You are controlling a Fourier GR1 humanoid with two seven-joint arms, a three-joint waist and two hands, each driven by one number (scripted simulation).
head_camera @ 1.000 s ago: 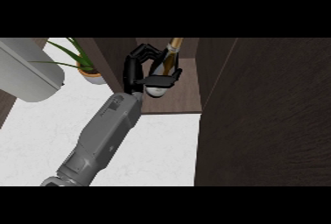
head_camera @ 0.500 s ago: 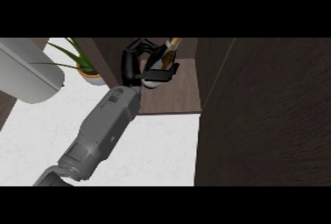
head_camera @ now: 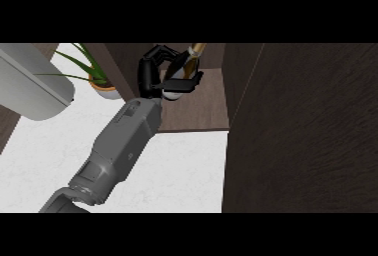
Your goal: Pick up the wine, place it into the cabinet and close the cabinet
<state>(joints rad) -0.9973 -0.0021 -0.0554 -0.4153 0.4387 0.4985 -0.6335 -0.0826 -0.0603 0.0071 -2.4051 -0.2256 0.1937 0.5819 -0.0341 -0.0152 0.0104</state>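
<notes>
Head view shows one grey forearm (head_camera: pixel 122 145) running up from the lower left to a black hand (head_camera: pixel 159 75), its fingers and thumb curled round the wine (head_camera: pixel 188 62). Which arm this is cannot be told for sure; it enters at the left side. Wine sits inside the hand's grasp, its pale neck sticking out above the fingers and tilted to the upper right, over the brown floor of the cabinet (head_camera: pixel 196 107). Right of the hand stands the dark cabinet door (head_camera: pixel 303 130), open. Left of the hand is a green plant (head_camera: pixel 92 75) in a small pot, on the white table (head_camera: pixel 44 160). Farther left lies a large grey rounded object (head_camera: pixel 33 85).
</notes>
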